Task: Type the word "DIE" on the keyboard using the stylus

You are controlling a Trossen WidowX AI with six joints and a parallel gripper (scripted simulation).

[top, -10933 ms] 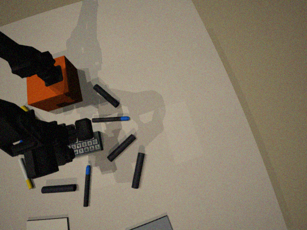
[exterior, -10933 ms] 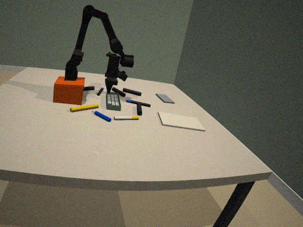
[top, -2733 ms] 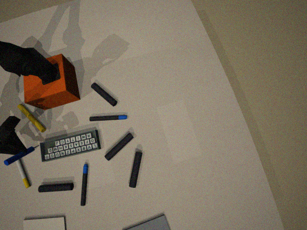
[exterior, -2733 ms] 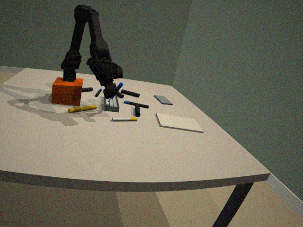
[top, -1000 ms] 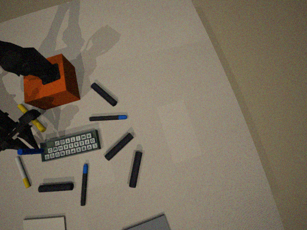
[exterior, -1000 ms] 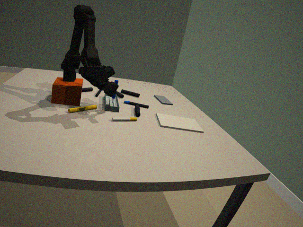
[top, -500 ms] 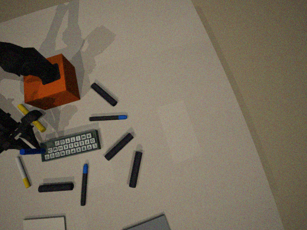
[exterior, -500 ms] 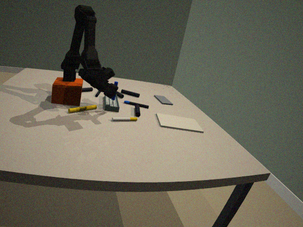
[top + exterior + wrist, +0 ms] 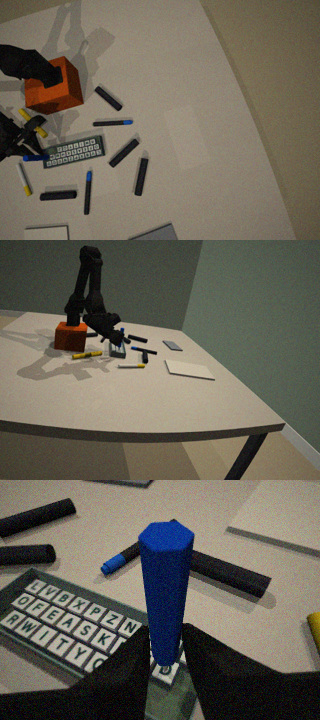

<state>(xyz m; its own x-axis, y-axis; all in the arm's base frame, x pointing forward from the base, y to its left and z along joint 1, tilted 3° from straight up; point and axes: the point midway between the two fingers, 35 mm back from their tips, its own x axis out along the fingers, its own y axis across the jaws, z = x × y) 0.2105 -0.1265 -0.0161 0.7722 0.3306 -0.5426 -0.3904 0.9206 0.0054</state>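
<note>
stylus (image 9: 166,595): I saw a solid bright blue shaft, no markings.
jaws: I noted both as plain black.
keyboard (image 9: 74,151): I read a dark green tray with white keycaps bearing dark letters.
arm base block (image 9: 54,86): I logged it as orange, darker on its shaded sides.
arm (image 9: 87,289): it was black throughout.
counter (image 9: 134,400): I saw a pale beige top with a dark edge.
yellow marker (image 9: 87,354): it was yellow with a dark band near the middle.
white pen (image 9: 131,366): I saw a white barrel with a yellow end.
blue-capped pen (image 9: 112,123): it was black with a blue end.
pad (image 9: 189,369): it looked off-white.
</note>
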